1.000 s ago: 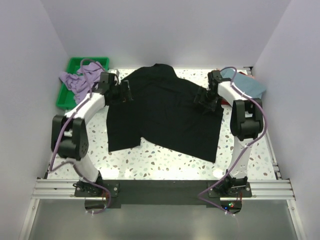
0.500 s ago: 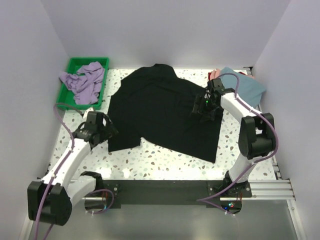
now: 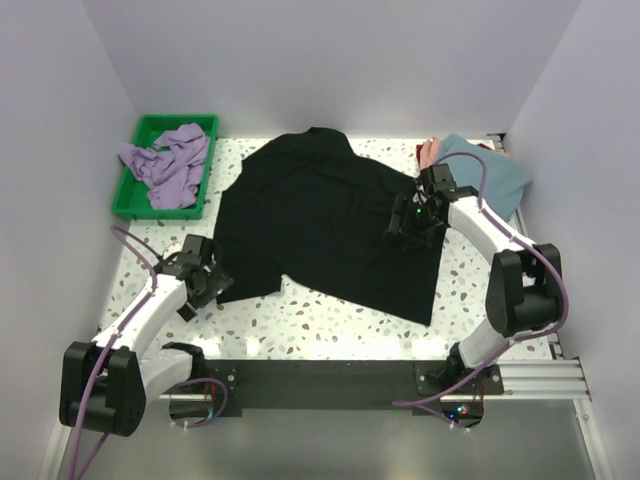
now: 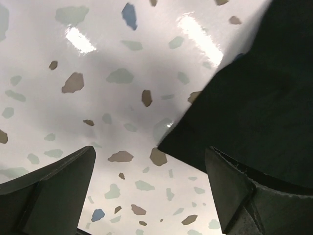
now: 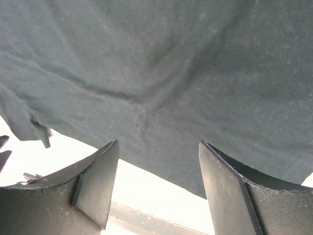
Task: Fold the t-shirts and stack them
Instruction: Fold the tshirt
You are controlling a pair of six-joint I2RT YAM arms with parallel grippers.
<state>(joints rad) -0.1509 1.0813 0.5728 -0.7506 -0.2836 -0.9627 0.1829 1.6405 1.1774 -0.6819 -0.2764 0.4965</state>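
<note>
- While the black t-shirt (image 3: 330,215) lies mid-surface (image 3: 330,325), collar to the left, long axis left-to-right, bare surface runs along the near edge.
- Left jaws spread by its near-left sleeve corner; right jaws spread over its right side.

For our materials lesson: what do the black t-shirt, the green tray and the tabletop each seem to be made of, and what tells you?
Black t-shirt: soft matte cloth, probably knit cotton; it creases and lies limp.
Tray: likely moulded plastic, smooth, green, stiff walls.
Tabletop: glossy speckled white, terrazzo-look stone or laminate; it reflects the lights.
</note>
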